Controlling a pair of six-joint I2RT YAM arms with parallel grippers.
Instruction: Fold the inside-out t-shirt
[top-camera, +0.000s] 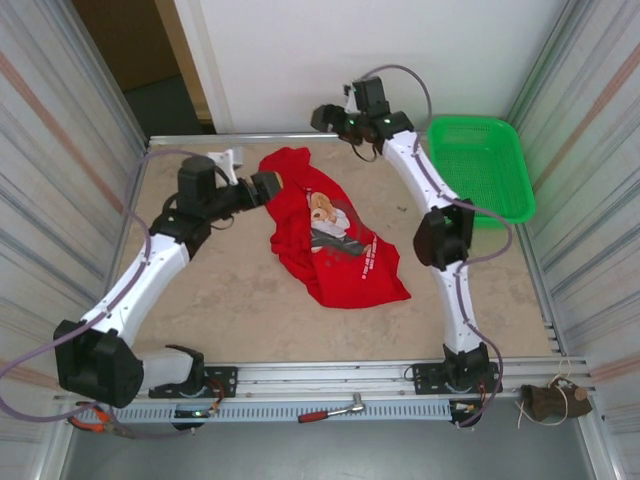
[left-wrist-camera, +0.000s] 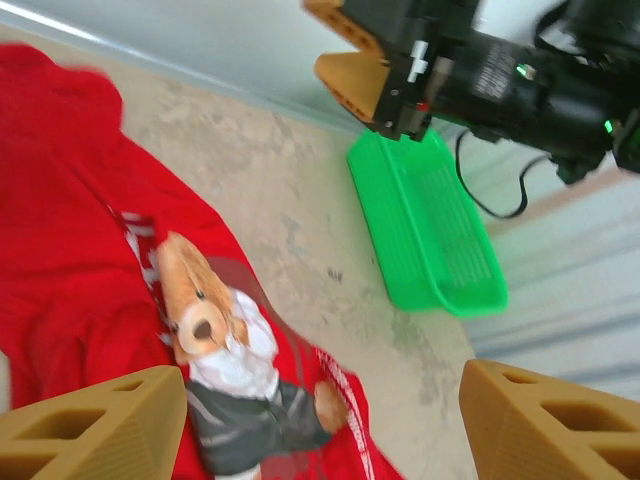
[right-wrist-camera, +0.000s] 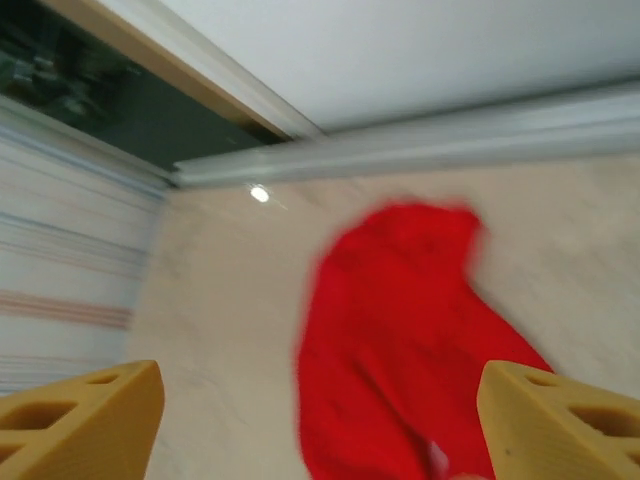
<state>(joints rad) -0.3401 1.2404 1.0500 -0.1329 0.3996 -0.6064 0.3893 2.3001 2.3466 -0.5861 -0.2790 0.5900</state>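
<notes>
Left gripper: jaws spread wide with nothing between them, hovering just at the left edge of the t-shirt. In the left wrist view the red cloth runs from under the left finger toward the middle of the gap. The right finger is over bare table. Judgement: the wide stance suits a fresh grab at an edge, not a hold.

The shirt lies loose and rumpled on the table, between the two grippers and gripped by neither. The cartoon dog print faces up, just ahead of the left jaws. Hems and sleeves are bunched and no fold line is squared, so the fold looks barely begun. Whether the garment is right side out cannot be told for certain.

Right gripper: jaws also spread and empty, raised off the cloth at the far end of the shirt. The right wrist view is blurred. It shows a red lump ahead of and below the gap, nearer the right finger. Judgement: it is placed to come down on the far edge while the left takes the near side.

The green basket sits beyond the right gripper, well apart from the shirt and not involved.
</notes>
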